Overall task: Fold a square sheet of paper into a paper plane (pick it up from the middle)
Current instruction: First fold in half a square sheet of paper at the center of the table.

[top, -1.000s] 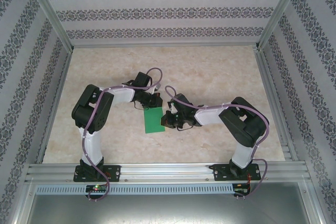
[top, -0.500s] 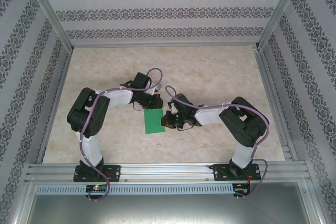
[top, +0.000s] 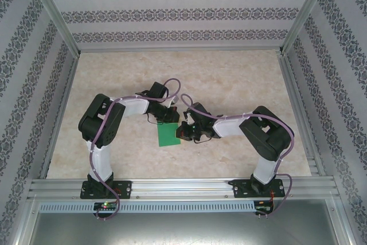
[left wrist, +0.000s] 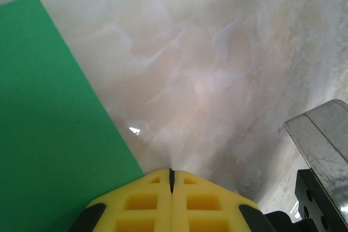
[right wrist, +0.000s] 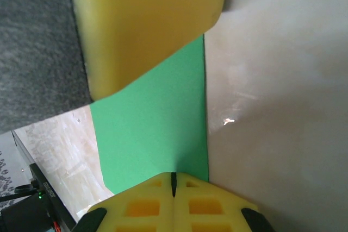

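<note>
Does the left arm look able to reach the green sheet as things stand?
Likely yes: the left end effector, shut, sits just beside the square sheet of paper with nothing between; the right end effector is at another edge.

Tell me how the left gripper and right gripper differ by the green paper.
The left gripper has its tips over bare table just beside the square sheet of paper; the right gripper has its tips over the paper itself. From above, the left gripper is at the sheet's far edge, the right gripper at its right edge. Both are shut and yellow.
</note>
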You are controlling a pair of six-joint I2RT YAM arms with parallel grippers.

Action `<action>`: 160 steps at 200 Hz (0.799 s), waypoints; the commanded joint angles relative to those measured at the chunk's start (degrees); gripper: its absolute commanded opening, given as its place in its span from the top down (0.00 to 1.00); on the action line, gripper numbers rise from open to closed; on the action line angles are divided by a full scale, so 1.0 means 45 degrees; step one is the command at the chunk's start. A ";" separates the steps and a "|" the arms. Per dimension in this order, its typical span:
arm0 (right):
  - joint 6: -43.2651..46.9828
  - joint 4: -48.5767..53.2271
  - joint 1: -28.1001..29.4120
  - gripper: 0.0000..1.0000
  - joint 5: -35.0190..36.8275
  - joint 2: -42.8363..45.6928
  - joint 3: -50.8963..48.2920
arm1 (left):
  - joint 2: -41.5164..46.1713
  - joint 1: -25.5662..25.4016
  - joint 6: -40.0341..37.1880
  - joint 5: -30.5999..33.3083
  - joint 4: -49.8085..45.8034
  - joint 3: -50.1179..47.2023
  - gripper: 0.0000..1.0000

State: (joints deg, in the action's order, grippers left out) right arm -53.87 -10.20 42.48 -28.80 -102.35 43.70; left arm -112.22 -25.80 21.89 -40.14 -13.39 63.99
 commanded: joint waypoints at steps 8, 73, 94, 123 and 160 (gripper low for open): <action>-0.0100 0.2151 0.0082 1.00 0.0063 -0.0380 -0.0910 | -0.0701 0.0323 -0.0084 0.0652 -0.0817 0.0467 1.00; 0.0204 0.2647 0.0083 1.00 -0.0285 -0.0069 -0.1781 | -0.1448 0.1210 -0.0228 0.0357 -0.0423 0.1653 1.00; 0.0251 0.2785 0.0088 1.00 -0.0280 0.0075 -0.1911 | -0.1745 0.1465 -0.0322 0.0646 -0.0554 0.1961 1.00; 0.0384 0.2993 0.0077 1.00 -0.0231 0.0088 -0.1825 | -0.1963 0.1923 -0.0576 0.0884 -0.0657 0.2262 1.00; 0.0430 0.3021 0.0079 1.00 -0.0165 0.0124 -0.1748 | -0.2107 0.2590 -0.0719 0.0866 -0.0506 0.2344 1.00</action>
State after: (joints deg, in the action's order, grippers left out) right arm -53.56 -11.60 42.13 -29.93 -99.39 39.27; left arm -119.33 -18.94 21.15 -45.63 -19.09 73.63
